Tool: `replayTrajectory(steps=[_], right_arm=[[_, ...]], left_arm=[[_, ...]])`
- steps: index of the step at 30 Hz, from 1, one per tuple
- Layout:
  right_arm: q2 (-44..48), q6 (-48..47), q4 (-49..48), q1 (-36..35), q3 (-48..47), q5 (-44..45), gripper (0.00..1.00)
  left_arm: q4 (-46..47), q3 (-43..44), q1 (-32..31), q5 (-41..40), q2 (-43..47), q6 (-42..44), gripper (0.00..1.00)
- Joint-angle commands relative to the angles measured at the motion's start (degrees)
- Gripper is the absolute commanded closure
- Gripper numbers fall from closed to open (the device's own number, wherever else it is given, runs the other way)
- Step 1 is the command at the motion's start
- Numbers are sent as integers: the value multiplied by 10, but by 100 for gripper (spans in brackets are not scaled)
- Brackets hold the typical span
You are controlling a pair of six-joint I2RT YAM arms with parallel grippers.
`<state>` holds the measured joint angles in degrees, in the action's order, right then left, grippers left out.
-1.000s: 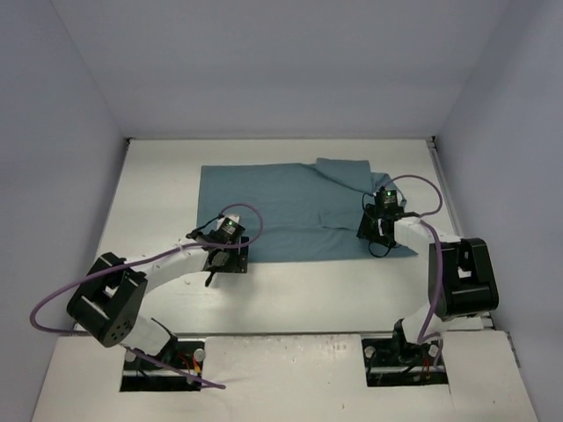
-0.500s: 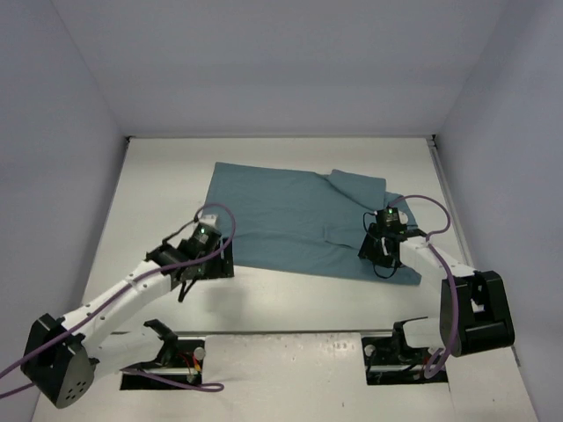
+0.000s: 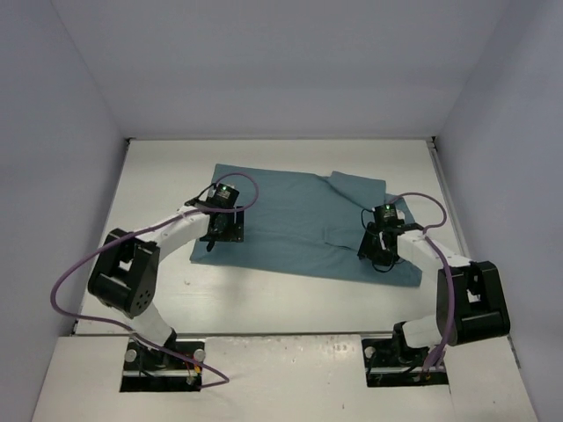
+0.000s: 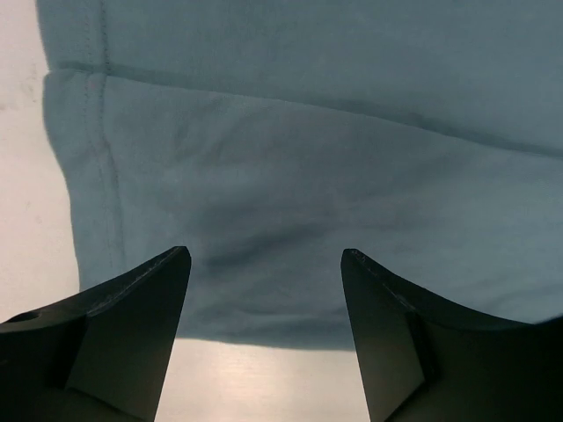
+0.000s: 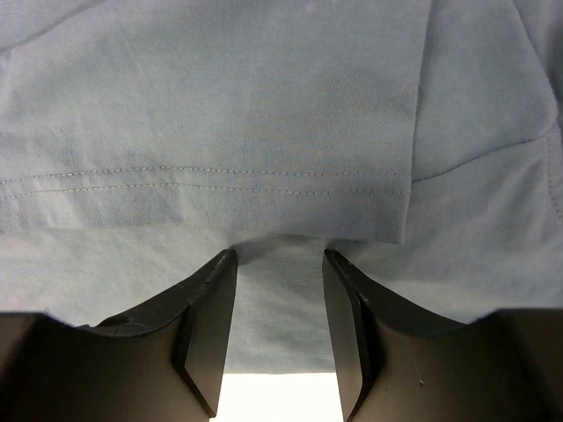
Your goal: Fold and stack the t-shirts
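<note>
ITEM: plain teal-blue short-sleeved cotton t-shirt | LOCATION: lying flat mid white counter | AXIS: long axis running left-right, hem end pointing left, sleeve end right | LEFT JAWS: standing wide apart, gripping nothing, hovering over near hem corner | RIGHT JAWS: standing parted, straddling near edge beside sleeve | REACH: each arm sitting nearest its own end

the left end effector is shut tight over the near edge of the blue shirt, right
No, the left end effector is open, fingers wide apart, as the left wrist view shows. It is over the near edge of the blue shirt.
</note>
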<state>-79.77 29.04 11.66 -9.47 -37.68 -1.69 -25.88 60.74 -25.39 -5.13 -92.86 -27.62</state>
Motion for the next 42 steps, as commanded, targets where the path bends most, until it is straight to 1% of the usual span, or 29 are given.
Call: replayTrajectory(steps=[1, 7, 10, 12, 15, 18, 21, 22, 25, 27, 28, 29, 31, 32, 37, 42], right_arm=[[-2, -16, 11, -3, -19, 10, 59], [-5, -14, 10, -3, -15, 11, 59], [4, -11, 10, -2, -13, 14, 59], [11, -9, 10, -3, -12, 14, 59], [22, -3, 11, -3, -9, 13, 59], [27, 0, 11, -4, -7, 14, 59], [36, 0, 13, -5, -15, 14, 59], [41, -3, 14, -5, -26, 12, 59], [35, -30, 17, -3, -98, 8, 58], [22, -51, 19, 8, -167, -7, 57], [-4, -58, 19, 19, -199, -21, 55], [-29, -63, 19, 35, -242, -39, 54], [-94, -73, 19, 69, -350, -76, 54], [-113, -75, 20, 77, -396, -85, 54], [-263, -99, 17, 107, -543, -107, 59], [-368, -157, 18, 110, -632, -140, 61]], left_arm=[[28, 30, 7, 3, -21, 16, 33], [44, -34, 8, 14, -23, -26, 33], [47, -81, 7, 32, -8, -59, 33], [53, -120, 7, 42, 23, -89, 33], [51, -182, 7, 51, 63, -103, 33], [36, -206, 7, 69, 112, -112, 33], [10, -206, 7, 61, 151, -104, 33], [-5, -190, 8, 56, 158, -94, 33], [-43, -97, 21, 38, 156, -56, 33], [-62, -13, 37, 49, 137, -25, 33], [-68, 26, 37, 50, 124, -14, 33], [-76, 78, 50, 69, 104, 3, 33], [-95, 195, 74, 95, 48, 37, 33], [-102, 239, 80, 99, 23, 50, 33], [-112, 362, 150, 150, -73, 102, 33], [-113, 432, 191, 178, -167, 183, 33]])
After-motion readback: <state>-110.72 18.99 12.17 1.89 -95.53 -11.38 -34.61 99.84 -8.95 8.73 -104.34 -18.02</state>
